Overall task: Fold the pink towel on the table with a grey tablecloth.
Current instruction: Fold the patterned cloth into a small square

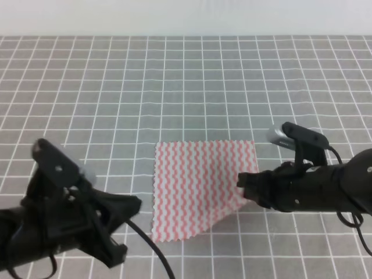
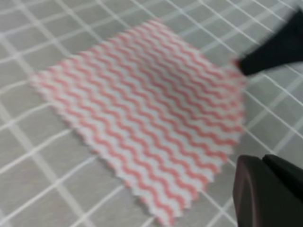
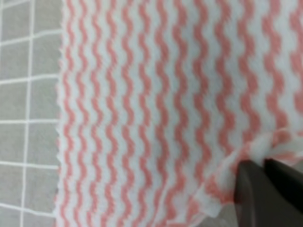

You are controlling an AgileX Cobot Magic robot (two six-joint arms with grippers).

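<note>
One pink towel (image 1: pixel 197 186), striped, zigzag-edged, lying near the middle of the table with a grey tablecloth (image 1: pixel 174 81); its corner at about 4 o'clock is lifted and puckered.

Right gripper (image 1: pixel 247 187): at the towel's 3 o'clock edge, fingers (image 3: pixel 258 191) pinched narrow on that raised corner.

Left gripper (image 1: pixel 125 224): at the towel's 8 o'clock, apart from the cloth; whether wide or narrow cannot be told.

Step judged in hand: carrying the gripped corner over toward 11 o'clock.

Handling note: thin cloth, likely to drag; lift just clear, travel low, lay edge on edge, release only once the zigzag edges meet.
</note>
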